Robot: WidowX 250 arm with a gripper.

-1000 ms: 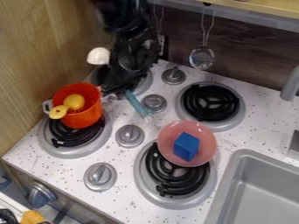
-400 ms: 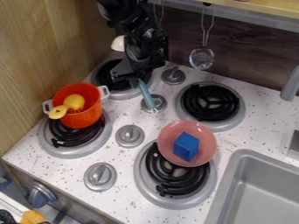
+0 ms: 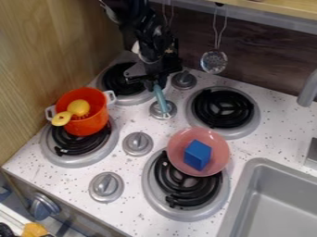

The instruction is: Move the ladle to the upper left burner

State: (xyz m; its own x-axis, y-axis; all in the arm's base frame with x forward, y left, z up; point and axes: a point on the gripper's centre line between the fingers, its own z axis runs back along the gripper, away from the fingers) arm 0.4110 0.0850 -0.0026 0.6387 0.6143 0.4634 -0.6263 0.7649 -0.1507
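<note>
The gripper point(image 3: 155, 83) hangs beside the right edge of the upper left burner point(image 3: 112, 79), shut on the ladle. A teal handle point(image 3: 160, 98) slants down from it, its lower end over the knob between the burners. Behind the arm, on its left side, a bit of the ladle's white bowl point(image 3: 136, 47) shows; the rest of the bowl and the middle of the ladle are hidden by the gripper.
An orange pot point(image 3: 92, 121) with a yellow item inside stands on the lower left burner. A pink plate point(image 3: 217, 161) holding a blue block point(image 3: 197, 154) overlaps the lower right burner. A strainer point(image 3: 213, 62) hangs at the back wall; a sink point(image 3: 260, 163) lies at lower right.
The gripper has moved right from over the upper left burner, carrying the ladle. Its handle now points more steeply down, and the white bowl has passed partly behind the arm.
</note>
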